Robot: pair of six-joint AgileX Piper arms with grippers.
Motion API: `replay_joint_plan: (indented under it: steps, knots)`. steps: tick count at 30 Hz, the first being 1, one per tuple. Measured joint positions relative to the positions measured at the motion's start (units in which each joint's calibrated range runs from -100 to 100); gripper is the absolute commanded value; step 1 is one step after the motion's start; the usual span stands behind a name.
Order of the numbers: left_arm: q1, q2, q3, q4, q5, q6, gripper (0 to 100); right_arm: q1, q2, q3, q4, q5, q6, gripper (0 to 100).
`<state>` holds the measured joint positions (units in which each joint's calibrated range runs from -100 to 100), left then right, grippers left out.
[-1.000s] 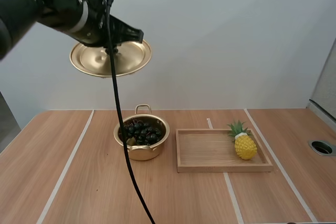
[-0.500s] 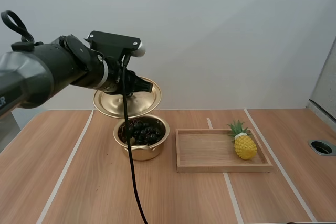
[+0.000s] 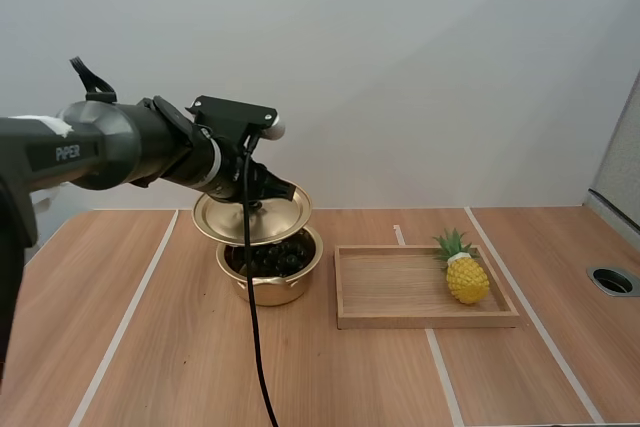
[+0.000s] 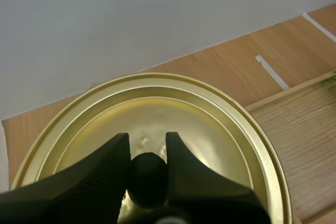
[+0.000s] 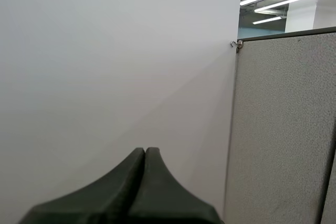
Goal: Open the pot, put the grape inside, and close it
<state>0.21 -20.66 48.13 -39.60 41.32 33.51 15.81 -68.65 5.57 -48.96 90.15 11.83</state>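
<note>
Resting on the bench (image 3: 150, 347), the gold pot (image 3: 268, 289) holds the bunch of grapes (image 3: 278, 259), dark and heaped inside. Just beside it the wooden tray (image 3: 400, 320) carries a pineapple (image 3: 467, 277) at its right end. Over the pot's far rim hangs the lid (image 3: 225, 219), slightly tilted, the left gripper's (image 4: 148, 141) fingers pinching its black knob (image 4: 148, 179). The right gripper's (image 5: 145, 153) fingers lie pressed together on nothing
</note>
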Motion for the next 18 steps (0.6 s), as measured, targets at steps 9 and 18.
replay_joint_plan:
  steps: [9, 18]
  knots:
    - [-2.94, 5.6, 2.0, -1.4, -8.4, 3.2, 0, -0.1, 0.0, 0.0, 0.0, 0.0, 0.0, 0]
    - [-4.5, 10.0, 2.3, -2.1, -16.3, 3.3, 0, -0.6, 0.0, 0.0, 0.0, 0.0, 0.0, 0]
